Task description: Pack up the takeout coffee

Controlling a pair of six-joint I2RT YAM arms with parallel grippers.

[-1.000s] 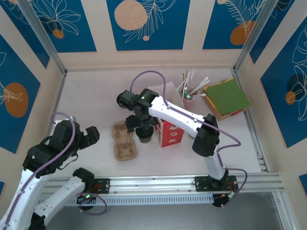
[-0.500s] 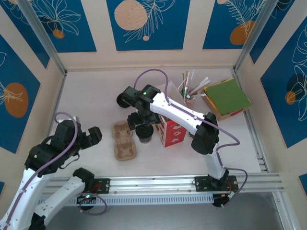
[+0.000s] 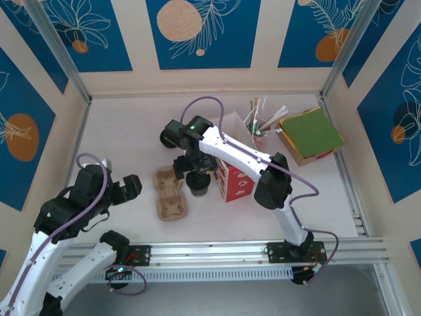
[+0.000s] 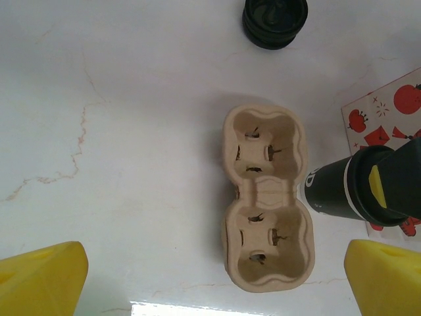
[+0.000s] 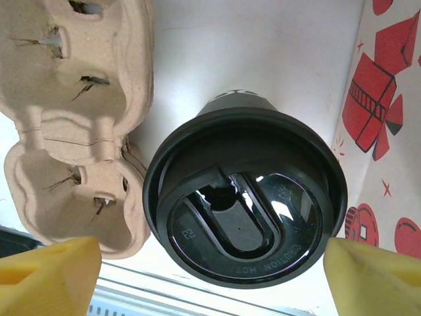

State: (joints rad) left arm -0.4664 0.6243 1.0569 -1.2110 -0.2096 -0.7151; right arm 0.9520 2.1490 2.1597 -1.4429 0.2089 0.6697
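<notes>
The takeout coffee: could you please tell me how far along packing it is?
Done: the takeout coffee is lidded. In hand: the open right tool straddles it, not gripping. To do: it stands beside the cup carrier, both wells empty; lift it in.

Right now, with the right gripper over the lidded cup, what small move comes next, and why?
Probably close the right gripper on the takeout coffee: its open fingers straddle the black lid with gaps either side, and the cup stands on the table beside the empty carrier.
</notes>
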